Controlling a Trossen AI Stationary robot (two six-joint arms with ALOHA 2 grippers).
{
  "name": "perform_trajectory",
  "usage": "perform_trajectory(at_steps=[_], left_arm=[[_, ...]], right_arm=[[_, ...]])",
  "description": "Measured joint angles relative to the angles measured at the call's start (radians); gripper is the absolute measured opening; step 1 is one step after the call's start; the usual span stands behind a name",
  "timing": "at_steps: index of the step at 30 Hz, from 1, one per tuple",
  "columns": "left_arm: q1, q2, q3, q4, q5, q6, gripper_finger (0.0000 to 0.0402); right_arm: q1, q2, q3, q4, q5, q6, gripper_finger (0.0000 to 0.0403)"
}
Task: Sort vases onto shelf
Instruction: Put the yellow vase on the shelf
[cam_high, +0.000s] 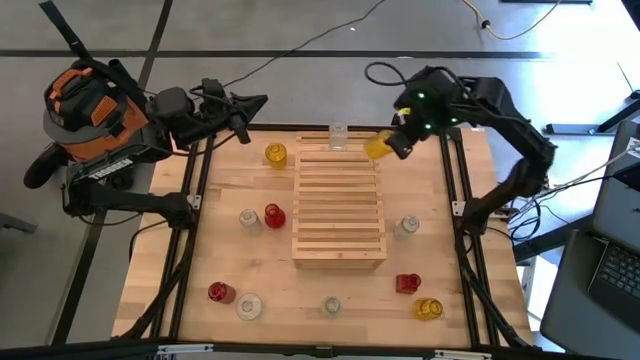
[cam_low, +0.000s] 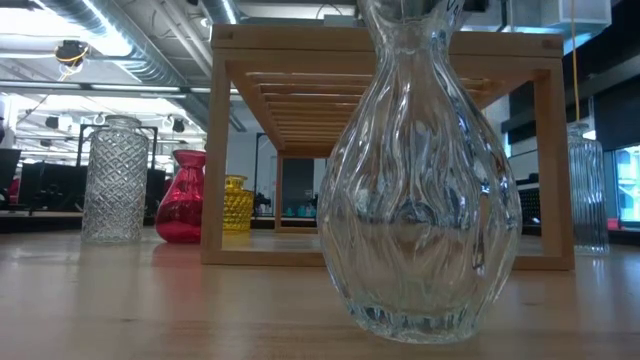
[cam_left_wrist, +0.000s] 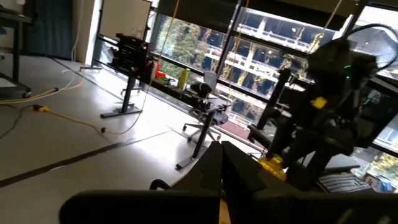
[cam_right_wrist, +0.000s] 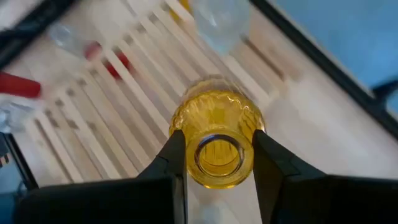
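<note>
My right gripper (cam_right_wrist: 217, 163) is shut on a yellow vase (cam_right_wrist: 217, 115), held over the far right corner of the slatted wooden shelf (cam_high: 339, 210); the high view shows that vase (cam_high: 379, 147) there. A clear vase (cam_high: 338, 135) stands at the shelf's far edge. On the table around the shelf stand a yellow vase (cam_high: 275, 154), a red vase (cam_high: 274, 216), clear vases (cam_high: 249, 219) (cam_high: 408, 226) and several more along the near edge. My left gripper (cam_high: 255, 103) waits shut beyond the table's far left corner, holding nothing. My right gripper pinches the yellow vase by its neck (cam_right_wrist: 217, 168), just below the open mouth, one finger (cam_right_wrist: 175, 158) on each side. The fingers come from the far right, slanting down. The vase is lifted clear, its mouth toward the wrist and its body pointing away over the shelf.
Near the table's near edge stand red vases (cam_high: 220, 292) (cam_high: 408, 284), a yellow one (cam_high: 428, 309) and clear ones (cam_high: 249, 306) (cam_high: 332, 306). A big clear vase (cam_low: 420, 180) fills the low view. The shelf's slats (cam_high: 339, 230) are bare nearer than the clear vase.
</note>
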Motion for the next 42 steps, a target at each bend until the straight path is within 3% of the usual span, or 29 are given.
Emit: perform_trajectory(at_steps=[6,15,29,42], left_arm=[[0.021,0.006,0.000,-0.001,0.000,-0.010,0.0000],[0.022,0.005,0.000,-0.001,0.048,-0.031,0.0000],[0.018,0.005,0.000,-0.026,0.049,-0.036,0.0000],[0.018,0.005,0.000,-0.026,0.049,-0.038,0.0000]], right_arm=[[0.110,0.196,0.231,-0.036,0.053,0.013,0.0085],[0.139,0.321,0.191,-0.012,0.014,-0.043,0.0085],[0.117,0.380,0.193,0.019,0.036,-0.154,0.0086],[0.118,0.405,0.192,0.064,0.007,-0.203,0.0116]])
